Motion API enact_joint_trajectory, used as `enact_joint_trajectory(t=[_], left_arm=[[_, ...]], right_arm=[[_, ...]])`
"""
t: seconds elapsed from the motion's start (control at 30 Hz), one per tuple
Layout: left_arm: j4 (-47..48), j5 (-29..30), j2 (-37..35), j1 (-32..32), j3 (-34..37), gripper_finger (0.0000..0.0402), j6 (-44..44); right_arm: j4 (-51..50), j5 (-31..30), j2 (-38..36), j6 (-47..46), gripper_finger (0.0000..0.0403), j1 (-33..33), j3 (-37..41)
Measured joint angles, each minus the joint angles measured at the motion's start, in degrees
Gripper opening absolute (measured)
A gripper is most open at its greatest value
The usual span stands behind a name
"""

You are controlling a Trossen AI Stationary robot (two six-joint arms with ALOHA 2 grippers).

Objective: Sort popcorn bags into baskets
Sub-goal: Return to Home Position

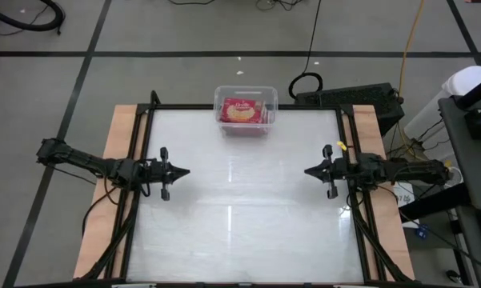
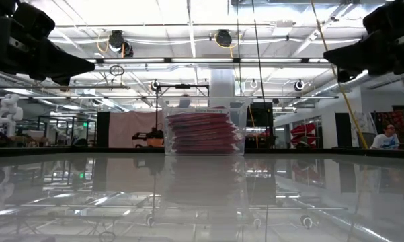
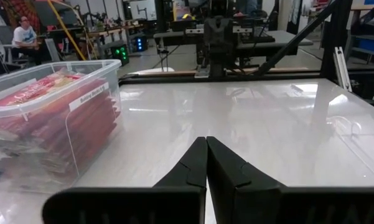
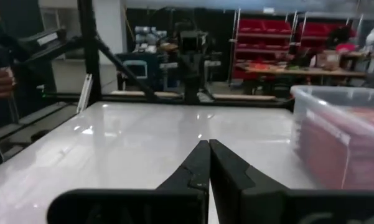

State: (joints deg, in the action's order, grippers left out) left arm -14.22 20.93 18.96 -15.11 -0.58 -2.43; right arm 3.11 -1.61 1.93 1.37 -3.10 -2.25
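The glossy white table [image 1: 240,208] lies bare across its middle. The left arm [image 1: 80,158] reaches in high above the table from its own side, and the right arm [image 1: 408,168] mirrors it from the other. Both are well apart from the clear plastic bin [image 1: 273,100], which sits at the middle of the far edge. The popcorn bags [image 1: 242,112] are stacked flat inside it, nearly to the rim, with a popcorn picture facing up on top. The left gripper [image 1: 182,171] and right gripper [image 1: 308,171] point at each other across the table, each with its fingers pressed together on nothing.
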Motion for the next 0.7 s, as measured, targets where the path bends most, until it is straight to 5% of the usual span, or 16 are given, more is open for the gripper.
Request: enact_joint_trajectory(t=[0.7], left_arm=[[-1.3,-0.4,-2.1,0.0,0.0,0.0002,-1.3]], right_arm=[[-0.9,4.6,-1.7,-0.6,0.0,0.0,0.0]])
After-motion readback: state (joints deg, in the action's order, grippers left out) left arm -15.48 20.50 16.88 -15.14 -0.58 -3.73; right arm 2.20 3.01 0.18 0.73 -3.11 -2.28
